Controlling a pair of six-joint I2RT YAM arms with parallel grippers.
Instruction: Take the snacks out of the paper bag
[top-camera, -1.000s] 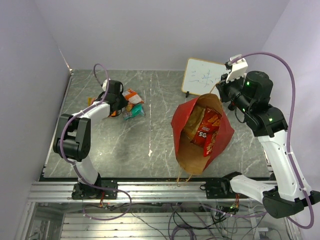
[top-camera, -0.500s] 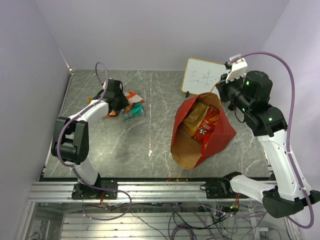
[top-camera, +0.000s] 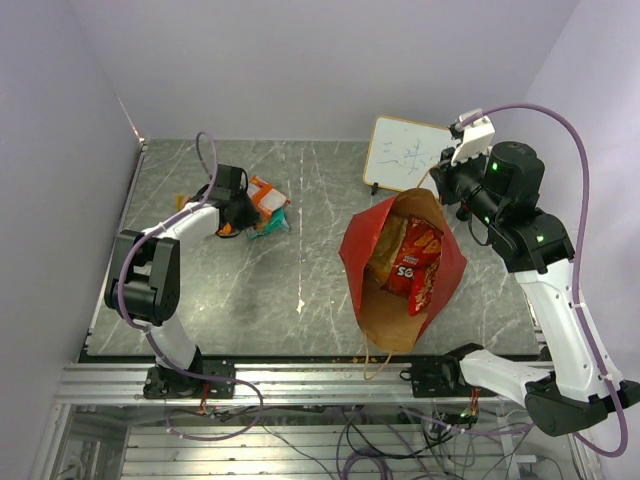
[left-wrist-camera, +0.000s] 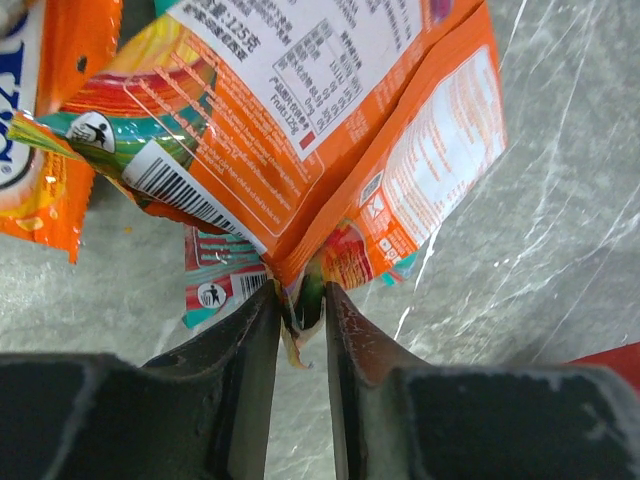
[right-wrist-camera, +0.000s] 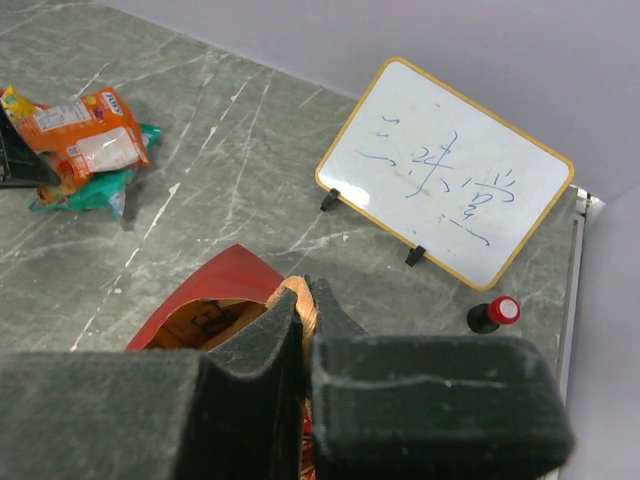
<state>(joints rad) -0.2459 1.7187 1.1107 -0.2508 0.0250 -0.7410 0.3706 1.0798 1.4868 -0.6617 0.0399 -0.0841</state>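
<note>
My left gripper (left-wrist-camera: 303, 300) is closing on the crimped corner of an orange snack packet (left-wrist-camera: 300, 120) at the far left of the table. It shows in the top view too, left gripper (top-camera: 243, 212) beside the orange packet (top-camera: 265, 193). More small snacks lie around it: a teal-red pack (left-wrist-camera: 220, 285) and an orange one (left-wrist-camera: 50, 190). The red paper bag (top-camera: 355, 250) hangs open at the centre right, with a red chip bag (top-camera: 415, 262) and a tan bag (top-camera: 385, 245) inside. My right gripper (right-wrist-camera: 305, 295) is shut on its cord handle (right-wrist-camera: 296, 292), holding the bag's (right-wrist-camera: 225, 285) rim up.
A small whiteboard (top-camera: 405, 152) leans at the back right, just behind the bag. A red-capped black marker (right-wrist-camera: 493, 314) stands next to it. The table's left edge and purple wall run close to the snack pile (right-wrist-camera: 90, 140).
My left jaws opened a little and are now closing on the orange packet's corner. The paper bag's bottom swayed toward the back left and swung forward again. The right gripper kept its hold.
</note>
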